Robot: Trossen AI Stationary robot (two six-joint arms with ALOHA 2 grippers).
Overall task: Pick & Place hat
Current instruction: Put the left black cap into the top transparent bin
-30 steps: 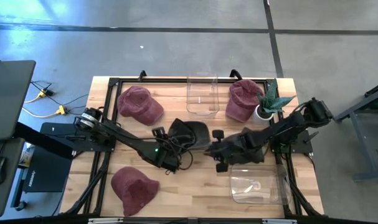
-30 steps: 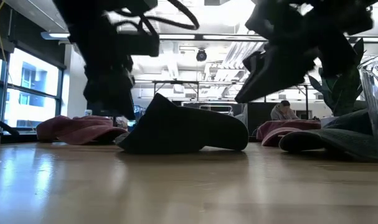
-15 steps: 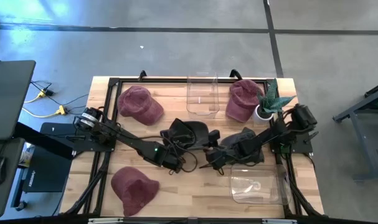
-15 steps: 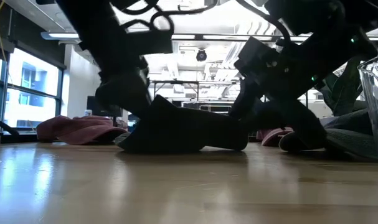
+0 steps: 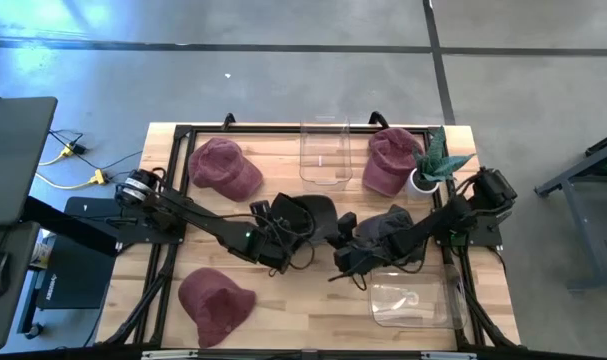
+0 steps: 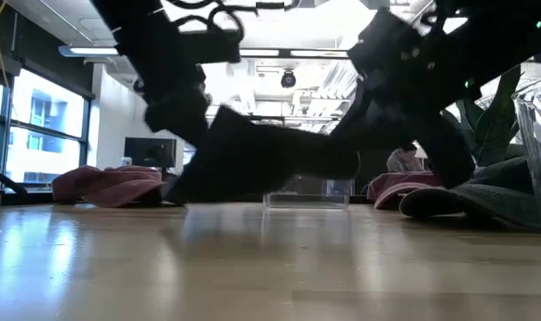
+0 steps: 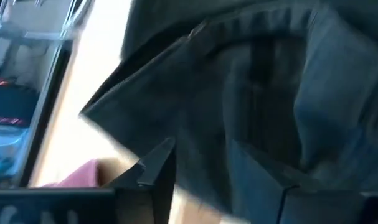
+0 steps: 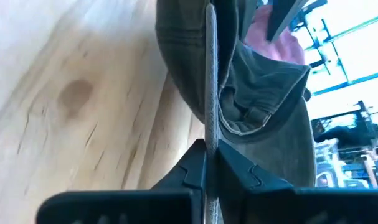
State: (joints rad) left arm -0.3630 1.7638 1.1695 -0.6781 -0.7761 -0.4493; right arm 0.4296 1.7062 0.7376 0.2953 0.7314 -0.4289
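A dark grey hat (image 5: 308, 212) hangs at the table's middle between my two grippers; the low view shows the hat (image 6: 270, 165) clear of the wood. My left gripper (image 5: 281, 232) is at its left side, closing on its cloth. My right gripper (image 5: 340, 240) is at its right side, shut on the brim. A second dark hat (image 5: 391, 224) lies under my right arm. Three maroon hats lie at the far left (image 5: 223, 166), far right (image 5: 387, 160) and near left (image 5: 215, 300). My left gripper has the hat's soft crown cloth (image 7: 238, 124) between its two fingers (image 7: 156, 163), which stand well apart with folds of cloth filling the gap. It comes from the table's left, slanting down. The hat is lifted clear. My right gripper pinches the brim's thin edge (image 8: 209, 118) between its two fingers (image 8: 192, 167). It comes from the table's right, slanting slightly down, and the brim is seen edge-on along the fingers. The hat hangs clear of the table.
A clear container (image 5: 325, 150) stands at the far middle, another (image 5: 413, 298) at the near right. A potted plant (image 5: 430, 165) stands at the far right. The dark frame rail (image 5: 183, 135) runs round the tabletop.
My right gripper has rolled its wrist and shut on the dark hat's brim. The hat, which rested on the table, now hangs lifted clear between both grippers.
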